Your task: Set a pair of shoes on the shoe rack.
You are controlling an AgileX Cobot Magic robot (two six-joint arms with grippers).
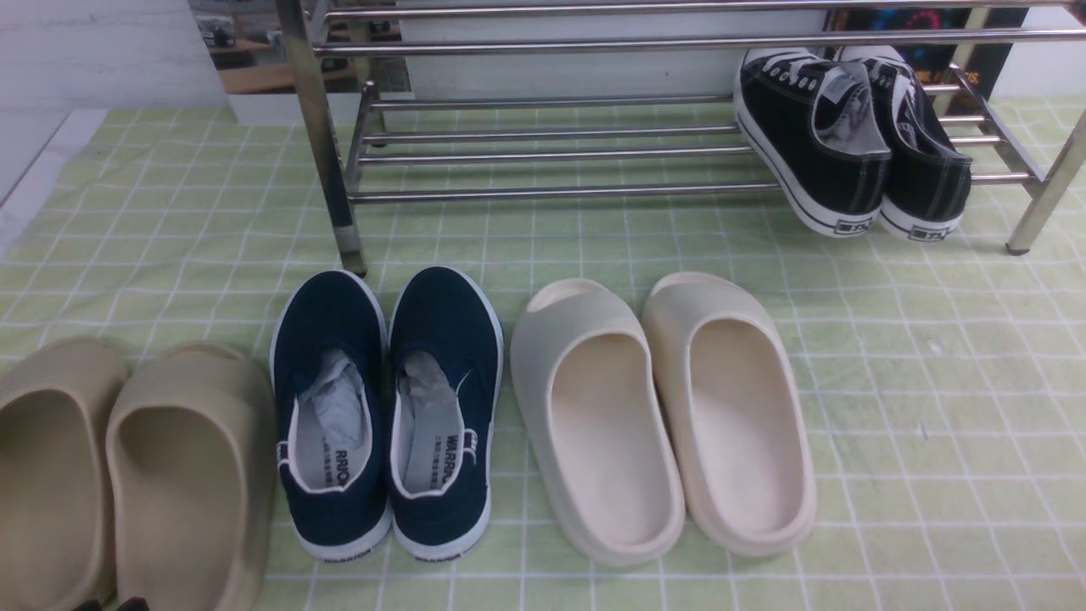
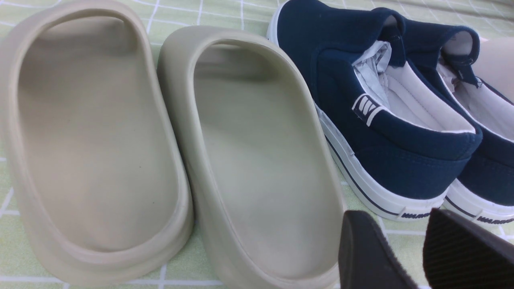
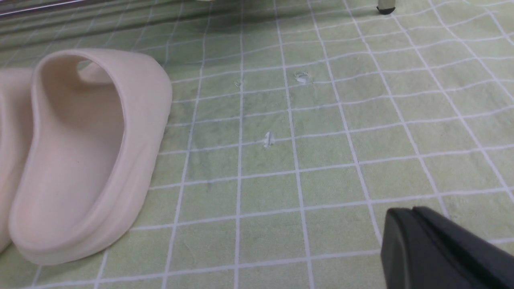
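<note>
The left tool [image 2: 405, 245] shows two dark fingers with a narrow gap between them, and nothing sits in that gap. It hangs just above the tabletop [image 2: 200, 269], near the heel edges of the tan slides [image 2: 257, 160] and the navy slip-on shoes [image 2: 385, 132]. In the front view only its two tips [image 1: 106, 604] peek in at the lower edge, beside the tan pair. The two slides touch along their inner rims, and the nearer navy shoe lies close beside them with only a thin strip of green cloth between.

The right tool [image 3: 441, 249] appears as two dark fingers shut together at the corner of its wrist view. Before it lies a broad stretch of bare checked cloth [image 3: 321, 140], reaching to a foot of the shoe rack [image 3: 385, 9]. The cream slides [image 3: 88, 152] lie off to one side, well apart from the tool.

In the front view the pair of shoes [image 1: 853, 140], black with white soles, rests on the lowest bars of the shoe rack [image 1: 543, 161] at its right end. The two shoes press side by side, toes pointing inward and heels hanging out over the front bar. The rest of that shelf, to the left of the pair, has nothing on it. The cream slides [image 1: 662, 416] and navy slip-ons [image 1: 386, 407] line up in front of the rack.
</note>
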